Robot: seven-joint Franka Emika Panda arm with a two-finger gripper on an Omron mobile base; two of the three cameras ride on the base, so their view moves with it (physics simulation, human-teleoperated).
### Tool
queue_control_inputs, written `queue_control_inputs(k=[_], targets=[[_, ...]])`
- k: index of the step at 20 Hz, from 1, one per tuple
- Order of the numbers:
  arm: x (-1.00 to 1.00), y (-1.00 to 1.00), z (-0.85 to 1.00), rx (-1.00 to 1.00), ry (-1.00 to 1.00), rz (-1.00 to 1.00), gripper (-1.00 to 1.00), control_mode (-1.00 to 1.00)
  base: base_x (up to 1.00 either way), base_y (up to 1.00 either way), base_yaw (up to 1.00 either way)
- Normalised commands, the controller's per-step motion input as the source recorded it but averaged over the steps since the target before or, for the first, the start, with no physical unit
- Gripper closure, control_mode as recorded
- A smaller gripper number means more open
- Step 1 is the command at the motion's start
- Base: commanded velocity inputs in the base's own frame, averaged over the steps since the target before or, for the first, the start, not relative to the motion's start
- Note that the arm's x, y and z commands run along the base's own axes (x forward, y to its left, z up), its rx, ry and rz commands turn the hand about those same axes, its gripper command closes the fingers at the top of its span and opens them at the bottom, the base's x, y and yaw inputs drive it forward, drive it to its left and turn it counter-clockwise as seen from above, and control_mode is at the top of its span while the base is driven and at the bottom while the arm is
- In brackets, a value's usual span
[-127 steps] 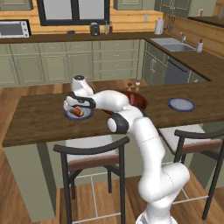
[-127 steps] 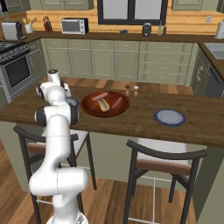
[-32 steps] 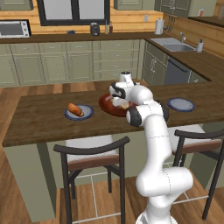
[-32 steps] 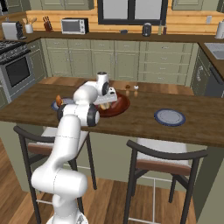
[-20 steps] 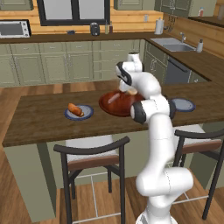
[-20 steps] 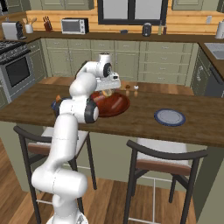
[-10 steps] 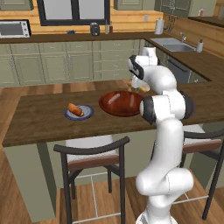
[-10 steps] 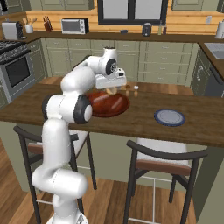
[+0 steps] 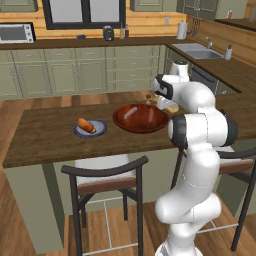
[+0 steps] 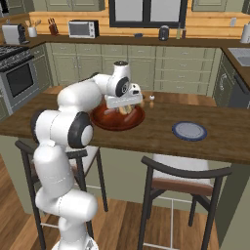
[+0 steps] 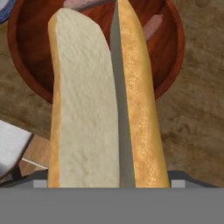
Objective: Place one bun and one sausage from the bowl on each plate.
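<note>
Jaws spread wide around a bun point(image 11: 103, 100), held lengthwise in the gripper point(image 10: 125, 104) above the right edge of the bowl point(image 9: 141, 118).

Left to right across the counter point(image 9: 45, 132): left plate point(image 9: 90, 129) already carrying a bun with something reddish on it, probably a sausage; bowl in the middle, close beside that plate, with at least one pinkish sausage point(image 9: 128, 113) lying inside; right plate point(image 10: 189, 131) bare, beyond the bowl.

Step in hand, as judged: carry the bun to the bare right plate. Advice for the move: keep bun level, clear the bowl rim before travelling sideways, centre over the pale middle of the plate, lower until close to the surface, only then release. Avoid dropping from height; long bun likely to roll or overhang the rim.

Bun appearance in the hand view: long, split down its length; one half showing pale, soft crumb, the other a golden, speckled crust; narrow grey gap between halves. Bowl glossy reddish-brown below it. Fingertips hidden behind the bun, so exact contact points not visible.
</note>
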Motion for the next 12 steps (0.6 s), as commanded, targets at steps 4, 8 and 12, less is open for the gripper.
queue_control_inputs(k=[4,8,12], targets=[[0.00,0.00,0.00,0.00,0.00,0.00,1.00,-1.00,0.00,0.00,0.00],[0.00,0.00,0.00,0.00,0.00,0.00,1.00,1.00,0.05,-0.48,0.00],[0.00,0.00,0.00,0.00,0.00,0.00,1.00,1.00,0.65,-0.61,0.00]])
